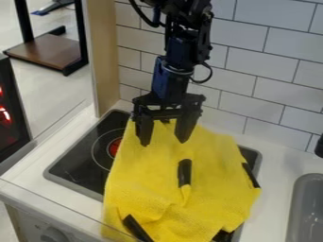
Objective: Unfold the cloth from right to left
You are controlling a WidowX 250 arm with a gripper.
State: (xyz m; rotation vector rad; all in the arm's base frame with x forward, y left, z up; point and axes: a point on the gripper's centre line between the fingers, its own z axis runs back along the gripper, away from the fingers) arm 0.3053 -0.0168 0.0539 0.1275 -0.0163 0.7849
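Cloth [208,151], big and yellow, lies over the black stove top [79,163]. It is bumpy and wrinkly, with a little fold sticking up near its middle. It covers much of the stove, but I can see black stove on the left and a bit on the right. The cloth goes past the stove's front edge too.

Four dark bits show at the cloth: one in the middle [184,172], one by the right edge [250,175], and two low down near the front. I can't tell what they are.

The robot arm [170,80] comes down from the top. Its black gripper [164,142] hangs over the back part of the cloth. Its two fingers are spread wide, with nothing pinched between them. I can't tell if the tips touch the cloth.

A red spot [114,147] is on the stove, just beside the cloth. There is a gray sink [306,208] on the right, in the white counter [277,182]. White tiles [252,71] are behind.
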